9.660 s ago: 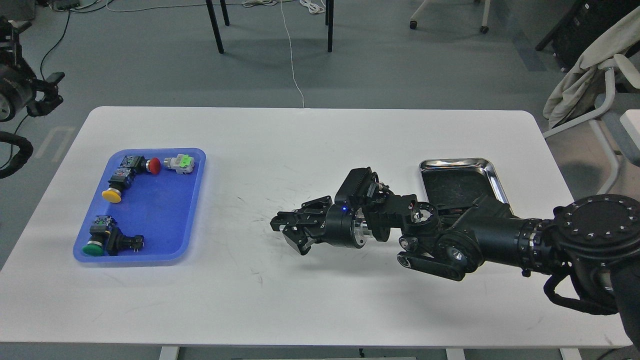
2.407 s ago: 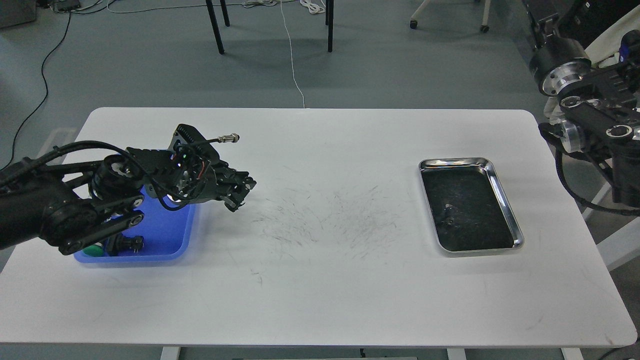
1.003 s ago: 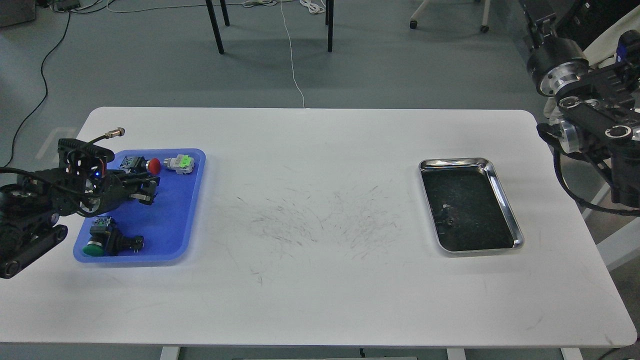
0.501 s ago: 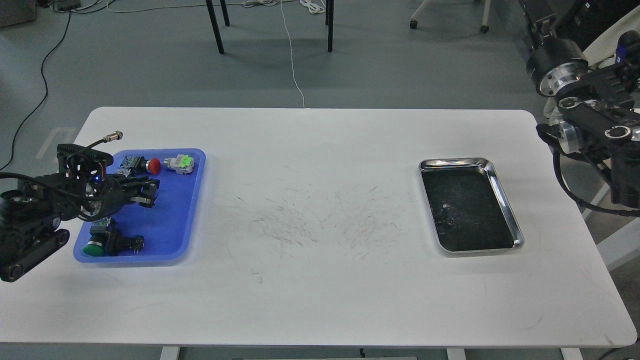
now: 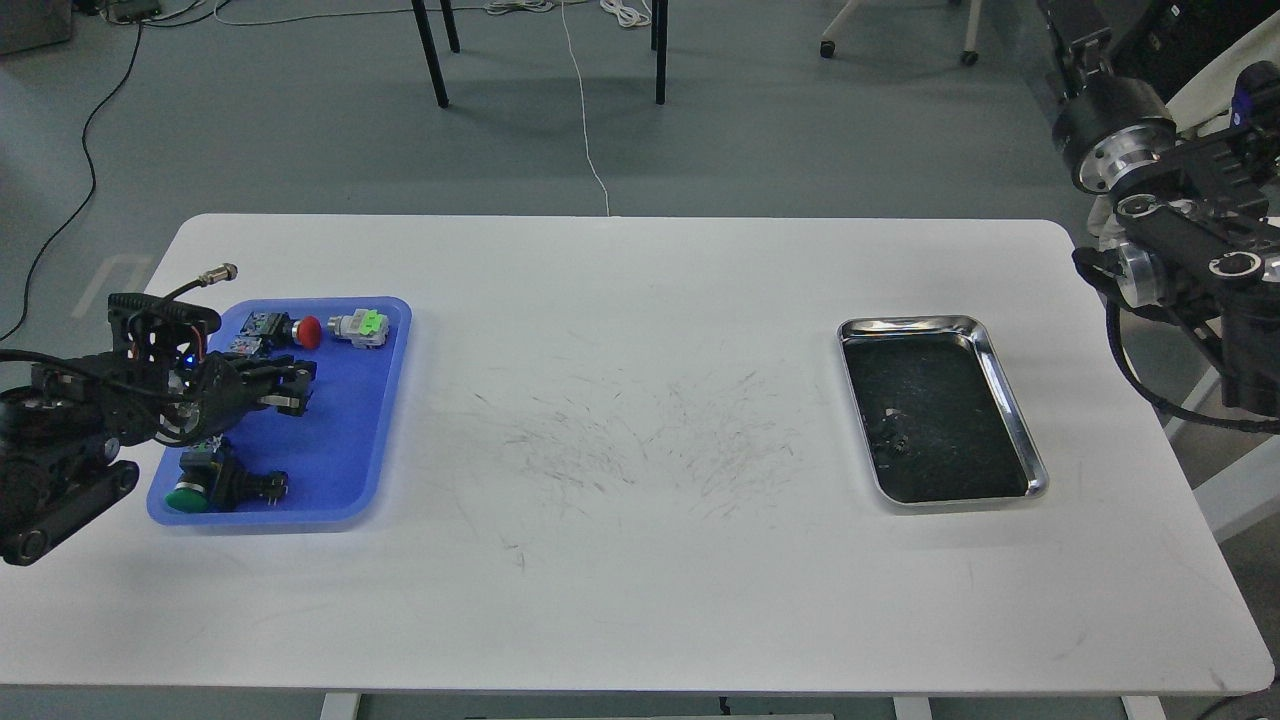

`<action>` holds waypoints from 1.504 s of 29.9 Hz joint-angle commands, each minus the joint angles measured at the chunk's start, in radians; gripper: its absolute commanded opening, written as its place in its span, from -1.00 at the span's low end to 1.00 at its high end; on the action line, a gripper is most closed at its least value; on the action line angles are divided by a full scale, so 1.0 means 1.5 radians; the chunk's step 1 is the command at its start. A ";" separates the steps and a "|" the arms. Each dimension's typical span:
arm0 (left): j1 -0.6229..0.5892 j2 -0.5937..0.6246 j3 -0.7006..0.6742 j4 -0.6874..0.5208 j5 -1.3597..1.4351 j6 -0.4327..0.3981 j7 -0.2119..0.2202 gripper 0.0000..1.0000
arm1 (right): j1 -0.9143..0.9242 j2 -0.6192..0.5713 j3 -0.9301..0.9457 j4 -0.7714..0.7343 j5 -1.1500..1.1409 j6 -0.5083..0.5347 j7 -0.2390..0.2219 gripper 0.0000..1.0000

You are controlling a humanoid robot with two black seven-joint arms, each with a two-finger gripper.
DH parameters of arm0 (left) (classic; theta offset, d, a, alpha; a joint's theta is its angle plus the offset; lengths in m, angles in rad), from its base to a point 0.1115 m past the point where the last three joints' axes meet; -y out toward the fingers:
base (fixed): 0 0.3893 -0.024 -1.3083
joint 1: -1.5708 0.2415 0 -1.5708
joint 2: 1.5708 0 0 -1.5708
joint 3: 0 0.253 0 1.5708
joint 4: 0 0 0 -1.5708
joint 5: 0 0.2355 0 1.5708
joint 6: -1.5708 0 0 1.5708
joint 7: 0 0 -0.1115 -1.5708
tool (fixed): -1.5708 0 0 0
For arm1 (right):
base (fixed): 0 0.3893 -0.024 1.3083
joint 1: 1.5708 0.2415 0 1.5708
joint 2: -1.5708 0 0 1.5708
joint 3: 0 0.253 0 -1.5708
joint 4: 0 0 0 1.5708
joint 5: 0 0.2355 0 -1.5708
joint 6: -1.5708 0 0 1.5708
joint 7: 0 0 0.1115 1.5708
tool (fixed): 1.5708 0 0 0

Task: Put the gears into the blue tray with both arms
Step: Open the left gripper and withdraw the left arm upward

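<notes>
The blue tray (image 5: 345, 440) lies at the table's left end and holds several push-button switches. My left gripper (image 5: 298, 388) hovers over the tray's middle, pointing right. Its two fingertips stand a little apart and I see nothing between them. The steel tray (image 5: 1012, 400) at the right is empty. My right arm is raised off the table's right edge. Its gripper (image 5: 1072, 45) points up and away, dark and partly cut off by the view's top.
In the blue tray are a red-capped switch (image 5: 308, 331), a green-and-white one (image 5: 362, 327) and a green-capped one (image 5: 186, 494). The white table (image 5: 640, 560) has scuff marks in its middle. Chair legs and cables are on the floor beyond.
My left arm, earlier raised off the table's left edge, has come down over the blue tray, and in the last second it has only shifted slightly. The right arm, earlier reaching over the table's middle, stays raised at the right.
</notes>
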 commanded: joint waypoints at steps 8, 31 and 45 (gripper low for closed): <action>0.001 0.001 -0.001 0.000 -0.011 0.003 -0.001 -0.37 | -0.003 0.000 0.000 -0.001 0.000 0.000 0.001 0.84; -0.031 0.040 -0.019 0.009 -0.152 -0.007 -0.003 -0.03 | -0.005 0.000 -0.001 0.000 0.000 -0.001 0.001 0.84; -0.120 0.091 -0.038 0.008 -0.638 -0.040 0.003 0.02 | 0.001 -0.026 -0.001 0.036 0.000 0.001 -0.005 0.84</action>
